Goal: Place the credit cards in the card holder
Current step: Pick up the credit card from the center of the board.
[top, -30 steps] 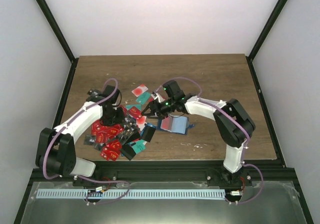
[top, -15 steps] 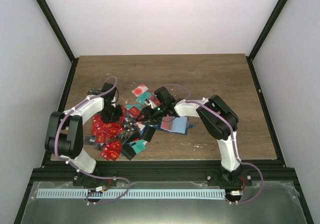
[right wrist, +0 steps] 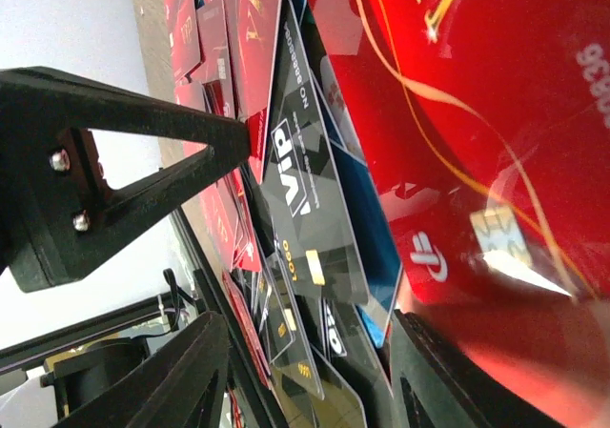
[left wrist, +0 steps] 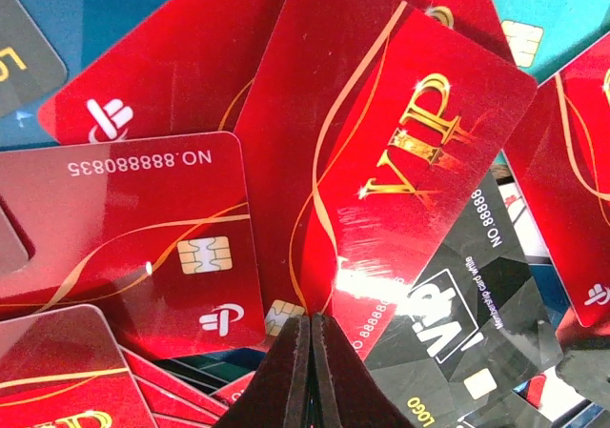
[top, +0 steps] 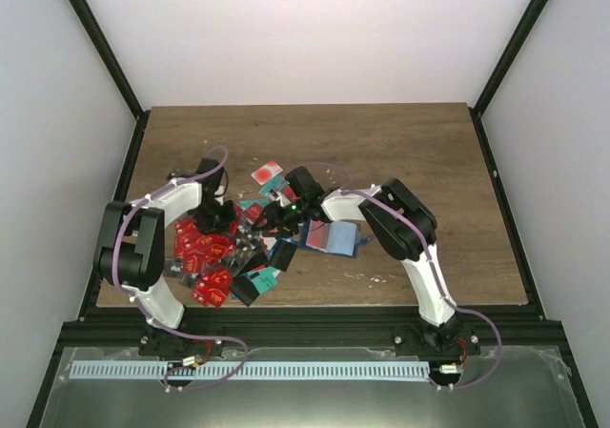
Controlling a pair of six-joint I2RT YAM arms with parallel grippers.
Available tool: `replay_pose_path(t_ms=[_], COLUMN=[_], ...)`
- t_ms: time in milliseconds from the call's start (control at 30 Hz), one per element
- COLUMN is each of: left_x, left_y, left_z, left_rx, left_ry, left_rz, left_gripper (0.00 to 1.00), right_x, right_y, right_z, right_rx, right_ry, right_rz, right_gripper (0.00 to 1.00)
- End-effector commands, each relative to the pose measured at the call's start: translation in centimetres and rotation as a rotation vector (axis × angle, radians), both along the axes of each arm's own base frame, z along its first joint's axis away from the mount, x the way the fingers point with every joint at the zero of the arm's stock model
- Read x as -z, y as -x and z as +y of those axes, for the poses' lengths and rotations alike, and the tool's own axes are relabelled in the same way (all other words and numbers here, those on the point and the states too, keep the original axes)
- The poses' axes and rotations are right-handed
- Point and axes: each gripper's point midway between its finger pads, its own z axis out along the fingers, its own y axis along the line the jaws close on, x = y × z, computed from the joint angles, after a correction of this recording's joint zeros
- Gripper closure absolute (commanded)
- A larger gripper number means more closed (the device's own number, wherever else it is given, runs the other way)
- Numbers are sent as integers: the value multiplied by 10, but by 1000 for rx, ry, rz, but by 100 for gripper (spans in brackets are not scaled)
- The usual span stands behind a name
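The credit cards (top: 212,256) lie in a heap left of the table's middle, mostly red with some black and teal. The card holder (top: 332,237) lies open and flat just right of the heap, dark blue with a pale card on it. My left gripper (top: 215,220) is down on the heap; in the left wrist view it (left wrist: 312,328) is shut, tips pressed against a red VIP card (left wrist: 400,152) beside a black VIP card (left wrist: 448,323). My right gripper (top: 270,222) is at the heap's right edge; it (right wrist: 310,347) is open, straddling a black card (right wrist: 305,209) beside a red card (right wrist: 477,132).
A pink-and-red card (top: 268,173) and a teal card (top: 276,189) lie just beyond the heap. The left gripper's finger (right wrist: 124,152) shows close in the right wrist view. White specks (top: 376,277) lie near the table's front edge.
My right gripper has moved left from over the card holder to the heap's edge, its arm folding in. My left arm has swung its elbow in; its gripper stays on the heap.
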Motion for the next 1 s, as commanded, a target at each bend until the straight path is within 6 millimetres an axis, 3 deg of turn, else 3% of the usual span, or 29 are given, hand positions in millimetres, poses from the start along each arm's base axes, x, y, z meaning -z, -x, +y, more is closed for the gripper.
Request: replay_pose_path(t_ms=[0,200,567,967], left_x=[3,12,17,17], left_y=[-5,4,15,29], left_z=[0,-2,-2,-21], left_rx=[18,21,18,-28], left_ry=[6,21,35,156], left_rz=[-1,31,39,39], left_gripper=[96,96,96,96], right_x=[-4,1,-4,0], right_y=[-2,-2,-1,7], right_z=[17,25,27,27], right_rx=[-19,-29,-40,-48], right_ry=[-21,-20,-17,-15], right_rz=[1,19,21,46], right_gripper=[52,54,68,76])
